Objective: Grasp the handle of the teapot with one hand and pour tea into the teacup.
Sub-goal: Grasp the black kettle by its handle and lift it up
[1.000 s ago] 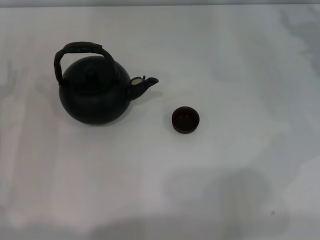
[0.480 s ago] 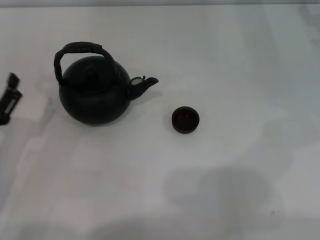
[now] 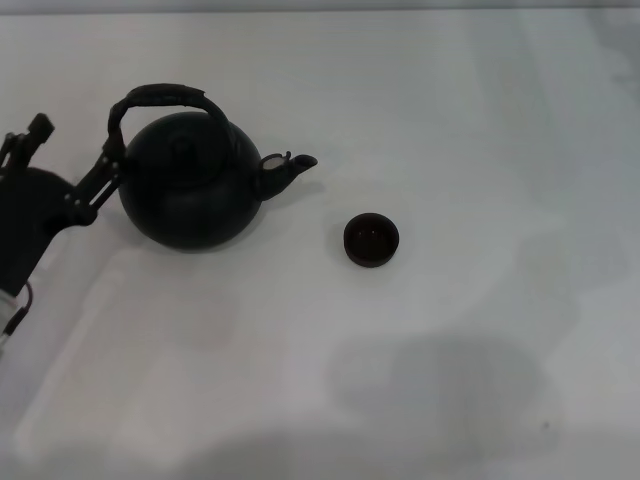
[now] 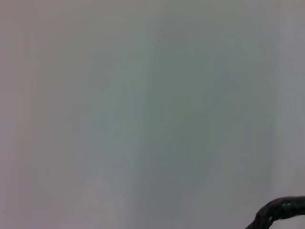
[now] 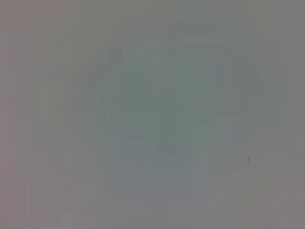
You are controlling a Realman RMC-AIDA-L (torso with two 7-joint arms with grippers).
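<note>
Head view has the teapot (image 3: 190,185) sitting upright on the white table (image 3: 450,120), toward the robot's left, spout pointing right at the teacup (image 3: 371,240), which sits near the spout but clearly apart from it. The left gripper (image 3: 72,168) is in from the left edge with its fingers spread wide and nothing in them; one finger (image 3: 100,178) reaches just up to the pot's left flank near the foot of the handle (image 3: 160,98), though I honestly can't tell if it's touching or just beside it from this angle. Left wrist view only catches a sliver of that rough wrapped hoop in one corner. Right gripper isn't visible anywhere, so that arm looks parked. My read on handling: the pot looks like a heavy rigid thing, heavier still if it's full, and the lid knob looks loose enough to slide off in a steep tilt. The wrapped binding should give decent grip, so I'd grab the handle at the top of the arch, centred over the body, so it doesn't swing. The cup looks tiny and light, easy to knock, so pour gently
</note>
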